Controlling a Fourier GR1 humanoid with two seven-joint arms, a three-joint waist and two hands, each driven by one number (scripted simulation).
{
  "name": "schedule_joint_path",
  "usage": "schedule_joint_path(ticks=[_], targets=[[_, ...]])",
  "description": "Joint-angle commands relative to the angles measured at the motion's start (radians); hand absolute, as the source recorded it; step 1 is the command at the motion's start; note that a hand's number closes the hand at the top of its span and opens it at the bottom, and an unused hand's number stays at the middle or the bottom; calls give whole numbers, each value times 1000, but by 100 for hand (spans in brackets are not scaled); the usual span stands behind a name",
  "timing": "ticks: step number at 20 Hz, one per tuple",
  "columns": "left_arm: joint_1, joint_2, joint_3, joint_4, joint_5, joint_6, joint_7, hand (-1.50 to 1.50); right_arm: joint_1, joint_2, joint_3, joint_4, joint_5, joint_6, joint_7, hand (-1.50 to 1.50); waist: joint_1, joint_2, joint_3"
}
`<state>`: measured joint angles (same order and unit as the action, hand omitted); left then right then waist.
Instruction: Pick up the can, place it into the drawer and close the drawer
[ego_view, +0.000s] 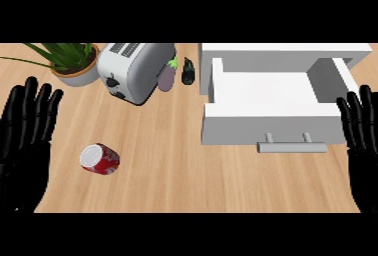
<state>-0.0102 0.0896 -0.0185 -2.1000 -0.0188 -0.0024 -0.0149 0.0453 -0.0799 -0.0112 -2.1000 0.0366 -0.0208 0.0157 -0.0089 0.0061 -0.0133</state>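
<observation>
Black left hand (29, 125): fingers spread, empty, at left edge. Red can (100, 158): standing upright on wooden counter (170, 175), just right of it; best grasped across its body. White drawer (269, 107): open. Right hand (362, 125): spread, empty.

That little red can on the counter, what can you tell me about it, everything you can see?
The can is red with pale markings and a silvery, metallic-looking end. It stands upright on the wooden counter, its silvery end facing up. It sits in the left part of the counter, below the toaster and well left of the open white drawer. No robot hand touches it; only the counter does.
</observation>
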Motion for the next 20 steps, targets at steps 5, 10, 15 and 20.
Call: schedule_joint_path(ticks=[5,10,15,20], targets=[[129,-88,7,-81,-253,349,52,-150,-20,7,9,-33,-24,9,10,-150,28,-13,15],[287,-89,51,-26,-181,616,254,-150,52,7,-66,30,-47,-36,157,-150,31,-6,14],[327,-89,-164,-155,-409,802,448,-150,-13,10,-39,-8,-34,-59,274,-150,13,-7,14],[361,-90,-230,-185,-485,806,458,-150,9,17,-42,-38,-11,-64,252,-150,11,-7,13]])
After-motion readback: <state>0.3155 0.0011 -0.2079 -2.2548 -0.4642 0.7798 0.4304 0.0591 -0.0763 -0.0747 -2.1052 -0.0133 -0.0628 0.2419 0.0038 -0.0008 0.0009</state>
